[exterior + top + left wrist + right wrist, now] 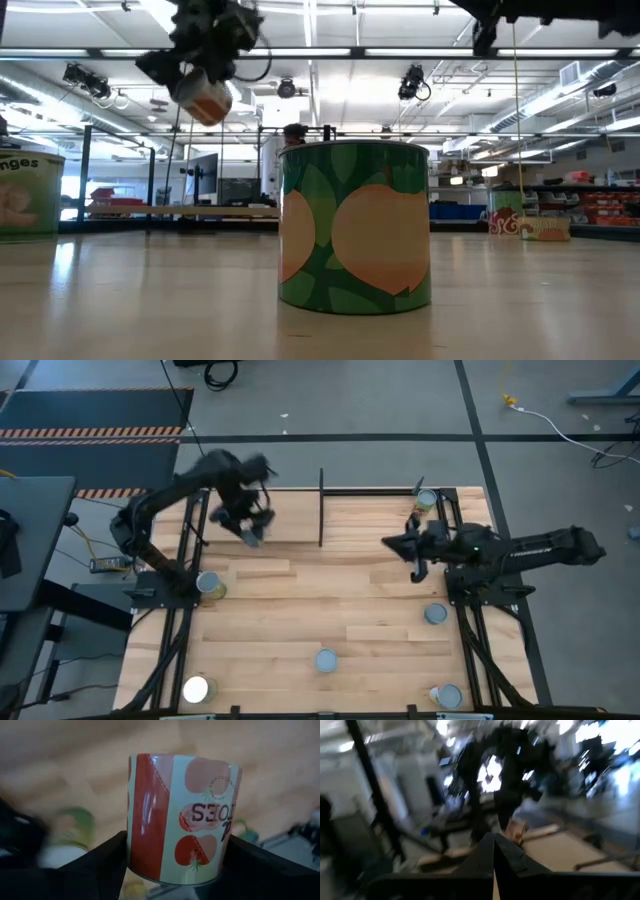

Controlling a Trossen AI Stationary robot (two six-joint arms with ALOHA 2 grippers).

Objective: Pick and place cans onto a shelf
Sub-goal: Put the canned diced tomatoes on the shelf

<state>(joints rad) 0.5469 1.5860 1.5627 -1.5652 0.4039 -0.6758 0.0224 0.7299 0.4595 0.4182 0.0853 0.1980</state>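
The left hand (172, 865) pinches a can (182, 817) above the desk's (330, 610) far left part; its red-and-white label shows tomatoes and upside-down letters, not fully readable. The right hand (392, 542), fingers pressed together, hangs empty over the desk's right side. A green can with orange fruit (355, 228) stands on the desk; another at the left edge (25, 195) reads "nges".

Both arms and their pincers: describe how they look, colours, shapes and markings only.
The left arm and right arm are dark, near black, built of slim jointed links. The right arm carries pale lettering along its forearm and a small green light near the wrist. The left pincer and right pincer each end in two dark fingers, broad and flat-faced in the left wrist view.
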